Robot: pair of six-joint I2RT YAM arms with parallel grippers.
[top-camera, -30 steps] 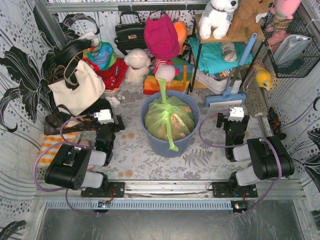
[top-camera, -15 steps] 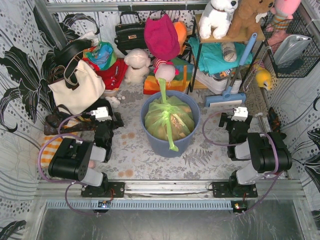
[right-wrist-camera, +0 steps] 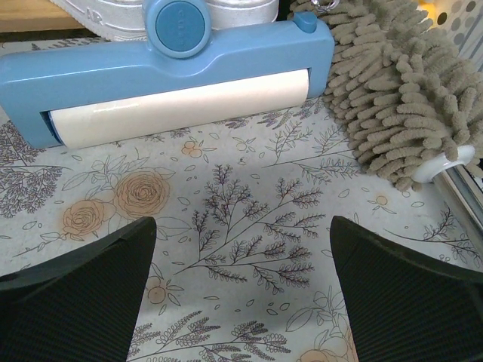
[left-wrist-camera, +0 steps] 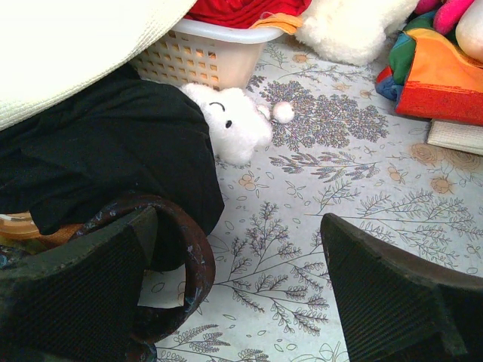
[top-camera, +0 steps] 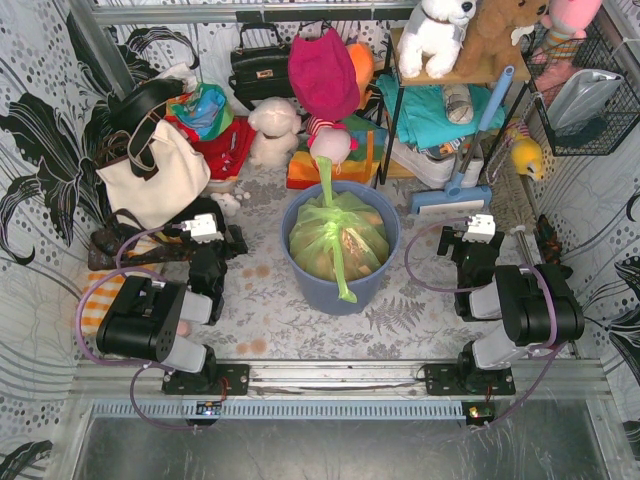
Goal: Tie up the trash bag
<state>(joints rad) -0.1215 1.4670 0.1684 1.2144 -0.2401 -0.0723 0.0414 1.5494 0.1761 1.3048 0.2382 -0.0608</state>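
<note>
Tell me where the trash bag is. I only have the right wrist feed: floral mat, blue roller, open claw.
Observer: The trash bag sits in the bin between the two arms, to the left of the right claw.
Operator: Is either claw on it?
Observer: No. The left claw is open and holds nothing. It is off to the bin's left, facing a white plush.
Operator: How's the bag's top?
Observer: It is drawn into two long ends, one over the far rim and one over the near rim. I can't tell whether there is a knot.
</note>
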